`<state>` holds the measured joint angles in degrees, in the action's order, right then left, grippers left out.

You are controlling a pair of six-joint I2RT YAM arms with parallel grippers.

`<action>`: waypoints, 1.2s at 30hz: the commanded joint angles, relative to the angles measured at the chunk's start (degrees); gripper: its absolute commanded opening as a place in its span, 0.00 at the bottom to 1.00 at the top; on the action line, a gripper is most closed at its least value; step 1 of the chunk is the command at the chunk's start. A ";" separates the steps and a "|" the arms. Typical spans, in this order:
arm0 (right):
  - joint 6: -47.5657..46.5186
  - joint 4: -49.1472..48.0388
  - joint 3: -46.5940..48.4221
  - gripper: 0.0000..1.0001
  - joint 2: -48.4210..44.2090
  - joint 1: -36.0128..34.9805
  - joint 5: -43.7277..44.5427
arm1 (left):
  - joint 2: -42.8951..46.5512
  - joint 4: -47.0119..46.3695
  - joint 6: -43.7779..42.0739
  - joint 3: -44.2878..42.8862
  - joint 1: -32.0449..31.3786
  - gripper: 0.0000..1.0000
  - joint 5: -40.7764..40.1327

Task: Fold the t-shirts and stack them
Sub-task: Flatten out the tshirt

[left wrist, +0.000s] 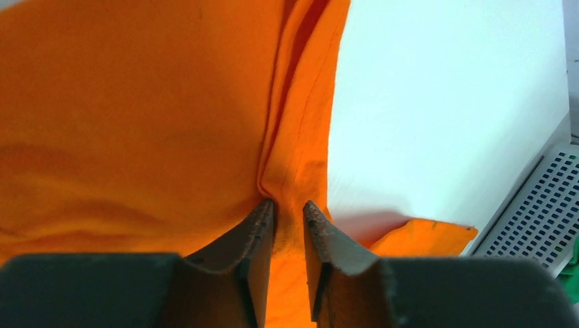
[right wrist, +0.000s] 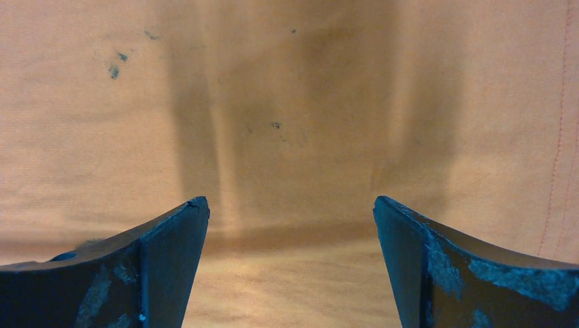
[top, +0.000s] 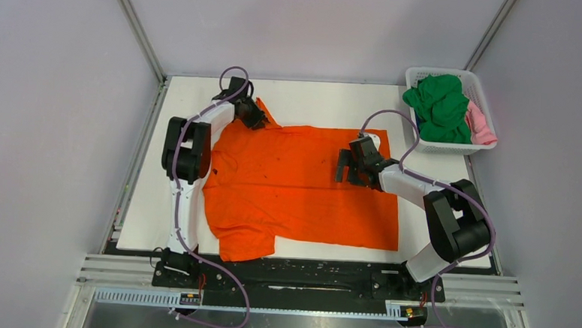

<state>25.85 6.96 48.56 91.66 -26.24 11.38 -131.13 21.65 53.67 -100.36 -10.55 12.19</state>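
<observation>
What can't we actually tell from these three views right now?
Left wrist view: the left gripper straddles a fold of the bright orange t-shirt; whether it clamps the cloth yet is unclear. Top view: too small to settle it.
Right wrist view: open right gripper; contact with the cloth is unclear, since the shirt fills the frame.
Top view: in the white plastic lattice basket, the crumpled green t-shirt hides how many shirts lie beneath.

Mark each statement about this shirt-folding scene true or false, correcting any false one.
1. The orange t-shirt lies spread out on the white table. True.
2. The right gripper is clamped on the shirt. False: its jaws stand wide open over the cloth.
3. The left gripper pinches a fold of the orange shirt. True.
4. The green t-shirt lies on the table. False: it sits in the white lattice basket.
</observation>
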 commanded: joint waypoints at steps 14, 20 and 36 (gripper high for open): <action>-1.49 -0.06 0.22 0.99 0.43 0.97 3.56 | -4.89 -7.56 5.47 -11.44 -3.37 0.00 -3.66; -1.63 0.66 0.62 0.99 0.77 1.37 3.51 | -20.41 -4.57 8.08 -35.46 -6.55 0.44 -8.99; 2.78 3.19 -8.97 1.00 -17.93 1.50 3.03 | 31.06 10.28 -13.70 8.44 -13.57 0.99 -22.96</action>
<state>25.67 8.38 44.07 77.49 -25.06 14.09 -117.10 25.87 44.73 -105.25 -22.15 -3.07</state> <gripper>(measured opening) 0.993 0.989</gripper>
